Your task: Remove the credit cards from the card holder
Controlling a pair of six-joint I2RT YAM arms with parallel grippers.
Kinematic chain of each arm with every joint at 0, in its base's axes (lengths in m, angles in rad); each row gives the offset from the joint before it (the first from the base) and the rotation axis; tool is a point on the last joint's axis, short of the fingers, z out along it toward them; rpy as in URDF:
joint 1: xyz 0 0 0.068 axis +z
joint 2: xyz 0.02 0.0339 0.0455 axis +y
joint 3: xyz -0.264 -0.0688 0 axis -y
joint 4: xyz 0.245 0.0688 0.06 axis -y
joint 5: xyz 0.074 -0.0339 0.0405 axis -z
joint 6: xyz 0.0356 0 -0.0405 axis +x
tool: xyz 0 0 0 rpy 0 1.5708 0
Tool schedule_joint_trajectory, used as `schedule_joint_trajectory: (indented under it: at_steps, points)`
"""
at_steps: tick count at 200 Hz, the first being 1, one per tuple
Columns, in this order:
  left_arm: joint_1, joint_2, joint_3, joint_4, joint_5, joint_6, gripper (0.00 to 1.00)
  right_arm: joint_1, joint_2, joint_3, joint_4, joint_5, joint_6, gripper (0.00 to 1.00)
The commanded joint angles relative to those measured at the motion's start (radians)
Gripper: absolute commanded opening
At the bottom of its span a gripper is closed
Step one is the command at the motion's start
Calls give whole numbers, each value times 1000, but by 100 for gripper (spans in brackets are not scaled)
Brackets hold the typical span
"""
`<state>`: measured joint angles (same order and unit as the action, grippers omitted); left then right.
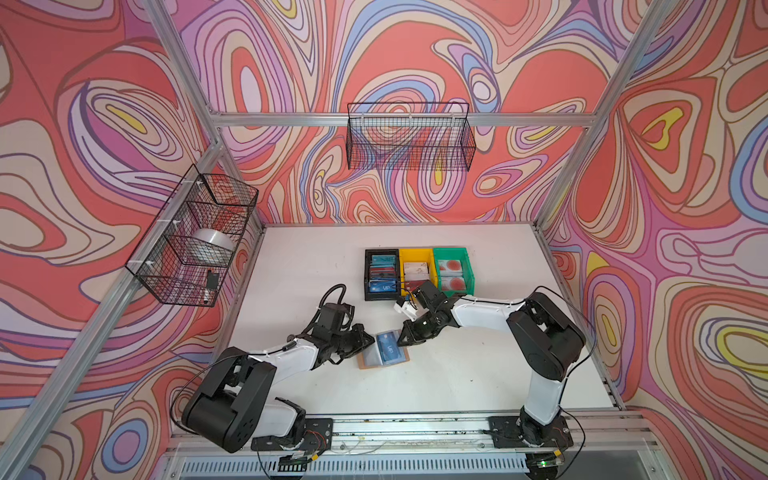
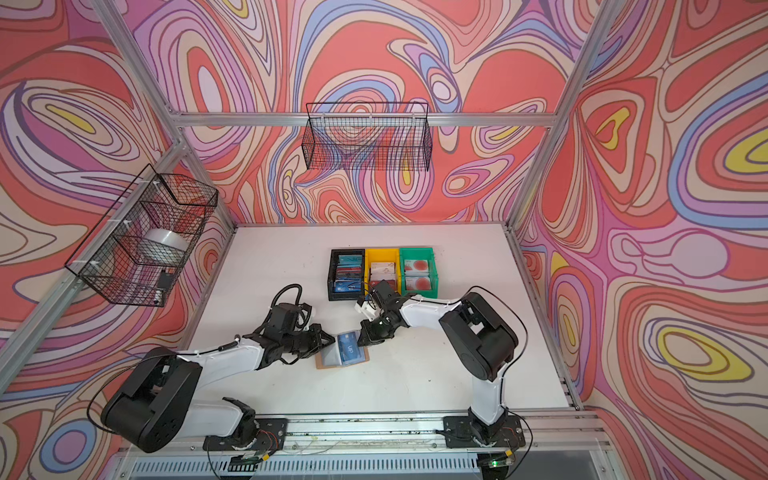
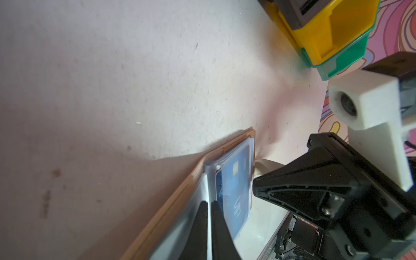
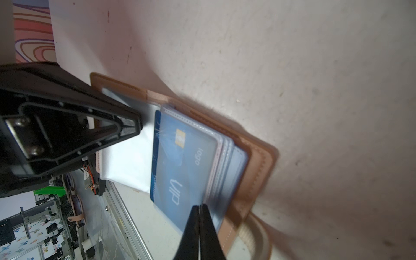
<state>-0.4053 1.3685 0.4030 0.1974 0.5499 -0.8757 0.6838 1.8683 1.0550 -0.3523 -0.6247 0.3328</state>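
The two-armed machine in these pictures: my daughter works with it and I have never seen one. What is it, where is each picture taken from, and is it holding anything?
A robot: a white-and-black left arm and right arm, each ending in a pincer. Two pictures look down from two overhead cameras; the close-ups come from cameras on the wrists. On the white tabletop lie an open tan leather-like card holder with clear sleeves, a blue "VIP" card in one, and black bin, yellow bin and green bin, plastic, with cards inside. The left pincer and right pincer are shut, tips at the sleeves; whether they pinch plastic is unclear.
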Motion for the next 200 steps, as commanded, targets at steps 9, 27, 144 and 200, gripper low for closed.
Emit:
schedule_joint_trajectory:
  at_steps: [9,27,144,200]
  points:
    - [-14,13,-5,51,8,-19,10,0,23,-6,9,8,-10,6]
    - [-24,29,1,56,6,-19,12,1,29,-10,16,4,-9,6]
    - [-55,35,-46,67,-30,-25,14,0,58,-14,33,-20,9,6]
    - [-59,99,-28,133,-11,-37,13,2,65,-15,49,-47,20,6]
